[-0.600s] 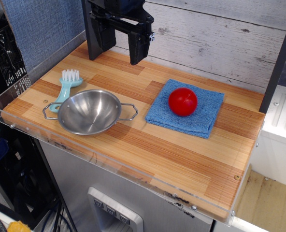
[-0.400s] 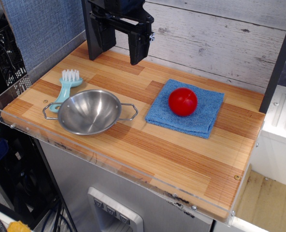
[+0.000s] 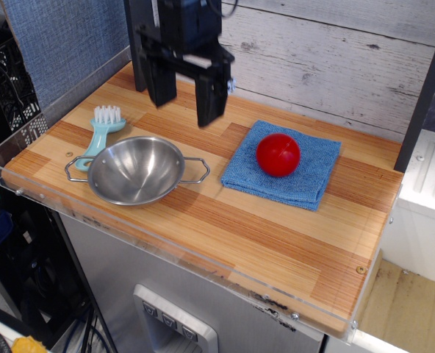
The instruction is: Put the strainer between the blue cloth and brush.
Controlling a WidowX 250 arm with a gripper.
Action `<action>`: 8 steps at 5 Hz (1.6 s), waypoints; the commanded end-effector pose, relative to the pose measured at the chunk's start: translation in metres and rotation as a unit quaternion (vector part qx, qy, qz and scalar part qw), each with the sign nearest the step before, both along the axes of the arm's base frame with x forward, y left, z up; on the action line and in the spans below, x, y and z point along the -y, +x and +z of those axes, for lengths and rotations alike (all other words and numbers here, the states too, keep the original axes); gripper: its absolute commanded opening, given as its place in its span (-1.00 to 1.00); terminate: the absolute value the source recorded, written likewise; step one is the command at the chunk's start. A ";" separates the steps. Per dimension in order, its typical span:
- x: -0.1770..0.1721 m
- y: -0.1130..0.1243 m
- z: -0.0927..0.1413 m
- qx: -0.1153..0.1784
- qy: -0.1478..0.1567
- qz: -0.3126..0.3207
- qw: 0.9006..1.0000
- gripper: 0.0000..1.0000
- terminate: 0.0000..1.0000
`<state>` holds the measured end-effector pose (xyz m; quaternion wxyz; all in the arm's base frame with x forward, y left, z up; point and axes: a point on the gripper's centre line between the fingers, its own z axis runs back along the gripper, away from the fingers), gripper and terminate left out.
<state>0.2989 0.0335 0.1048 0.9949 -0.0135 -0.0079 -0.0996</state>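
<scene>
observation.image — shiny round steel strainer (image 3: 136, 169) beside folded terry blue cloth (image 3: 282, 163)

Strainer (image 3: 135, 168) near brush (image 3: 102, 132) and blue cloth (image 3: 282, 163), end effector (image 3: 186, 110) above

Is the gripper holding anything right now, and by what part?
Nothing is held. The gripper hangs open and empty above the table; the strainer sits untouched below.

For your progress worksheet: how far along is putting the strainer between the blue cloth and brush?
Not done yet: the strainer still lies overlapping the brush handle. In hand: nothing; the gripper hangs open and empty above the board. Left: grasping the strainer and placing it between the brush and the blue cloth.
</scene>
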 end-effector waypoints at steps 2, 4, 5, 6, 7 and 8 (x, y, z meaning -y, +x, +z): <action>0.000 -0.026 -0.044 -0.040 0.026 -0.044 0.998 1.00 -1.00; -0.004 -0.011 -0.077 -0.058 0.046 -0.041 0.996 1.00 -1.00; -0.001 -0.014 -0.080 -0.061 0.051 -0.048 0.996 1.00 -1.00; 0.000 -0.017 -0.080 -0.063 0.056 -0.052 0.995 -1.00 -1.00; -0.001 -0.016 -0.077 -0.068 0.059 -0.055 0.994 -1.00 -1.00; -0.002 -0.015 -0.075 -0.070 0.058 -0.058 0.994 -1.00 -1.00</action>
